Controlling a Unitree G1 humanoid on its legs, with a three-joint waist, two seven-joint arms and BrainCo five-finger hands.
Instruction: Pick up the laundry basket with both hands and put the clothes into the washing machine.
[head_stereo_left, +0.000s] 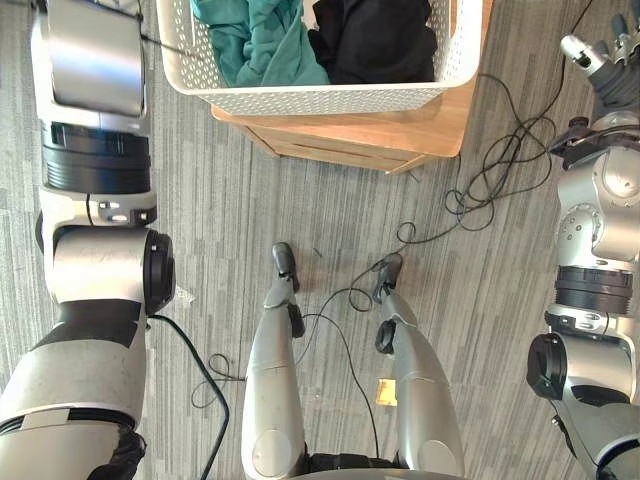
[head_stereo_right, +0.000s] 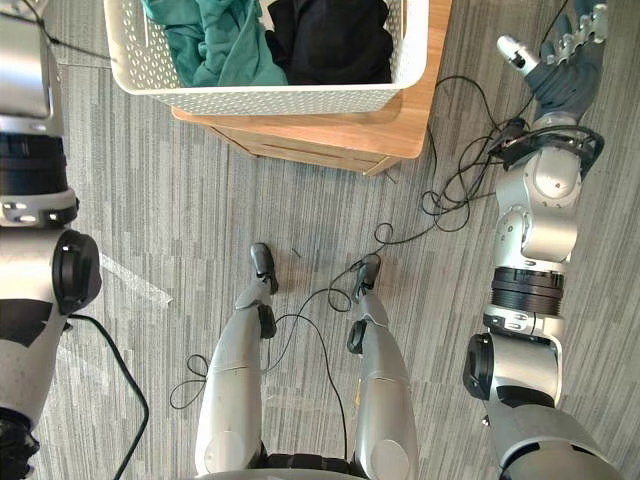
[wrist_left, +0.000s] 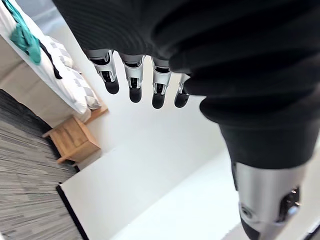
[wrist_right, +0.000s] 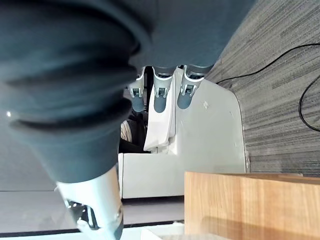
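Both hands clear of laundry basket (head_stereo_left: 320, 97), fingers straight, empty: left hand (wrist_left: 132, 75), right hand (head_stereo_right: 565, 62). Basket sits on bench (head_stereo_left: 400, 130), clothes (head_stereo_left: 265, 40) inside.

A wooden desk (head_stereo_left: 400, 130) is standing on grey carpet (head_stereo_left: 250, 210), off to the left of the right hand (head_stereo_right: 565, 72). A small yellow scrap (head_stereo_left: 386, 392) is lying on the carpet well behind that hand.

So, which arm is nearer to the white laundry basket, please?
Left: its forearm is close beside the basket's left wall; the right hand is out past the table's right edge.
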